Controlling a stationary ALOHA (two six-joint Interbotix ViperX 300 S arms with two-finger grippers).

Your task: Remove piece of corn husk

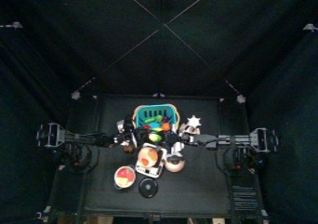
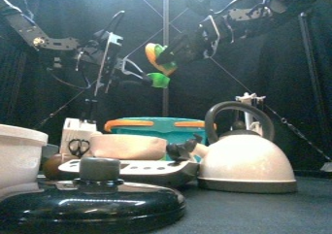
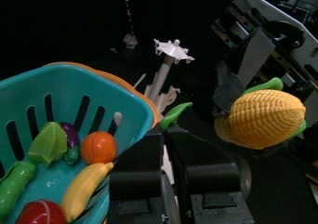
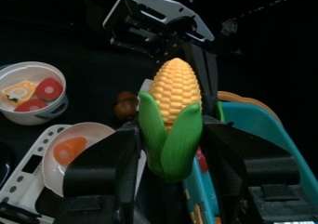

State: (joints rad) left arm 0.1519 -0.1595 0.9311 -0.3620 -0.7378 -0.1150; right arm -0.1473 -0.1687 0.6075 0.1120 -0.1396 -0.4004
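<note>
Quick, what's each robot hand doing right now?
Left gripper: closed on a green husk leaf.
Right gripper: holding the corn by its husk end.

No readable text, label, brand, number or sign is showing anywhere in these views. Nothing legible is appearing on the toy food, the teal basket (image 3: pixel 74 98), the white kettle (image 2: pixel 247 160), the black arms or the curtains.
</note>
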